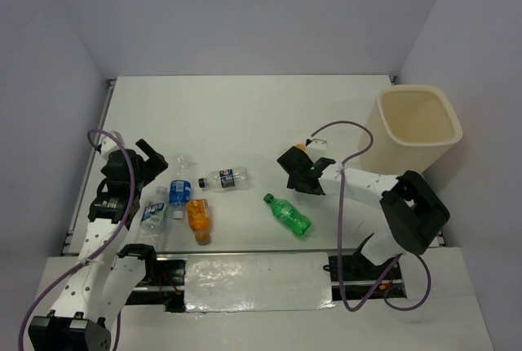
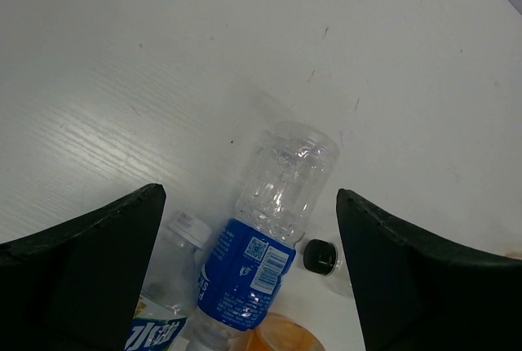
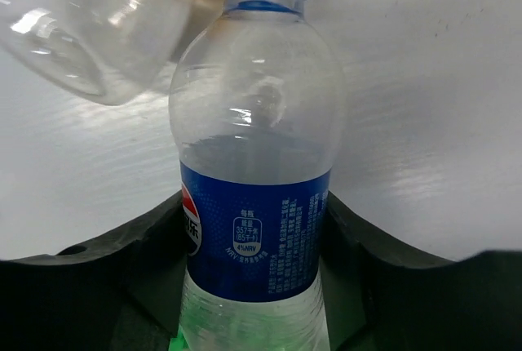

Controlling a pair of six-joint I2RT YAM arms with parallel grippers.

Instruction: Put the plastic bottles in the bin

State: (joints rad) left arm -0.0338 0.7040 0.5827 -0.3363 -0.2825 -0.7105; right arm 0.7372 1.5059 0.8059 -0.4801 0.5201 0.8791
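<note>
Plastic bottle with blue label (image 3: pixel 253 228) clamped in your right claw (image 1: pixel 298 171), orange-capped clear bottle (image 3: pixel 90 33) just beside at eleven o'clock, bin (image 1: pixel 416 155) at two o'clock, green bottle (image 1: pixel 286 214) at six, your left claw (image 1: pixel 151 157) spread wide over second blue-label bottle (image 2: pixel 269 220) lying on table (image 1: pixel 245 114).

On the blue-capped bottle (image 3: pixel 253 163) in the right wrist view we read a blue label. It bears part of a round red, white and blue logo, the white character "乐" at its left edge, and a small framed box with "357" above "4%NRV"; the fine print beneath is too small for us to make out. In the left wrist view we find a QR code and a white barcode panel on the blue-labelled bottle (image 2: pixel 245 273), and cut-off white characters on the neighbouring bottle (image 2: pixel 155 331) that we cannot read.
</note>
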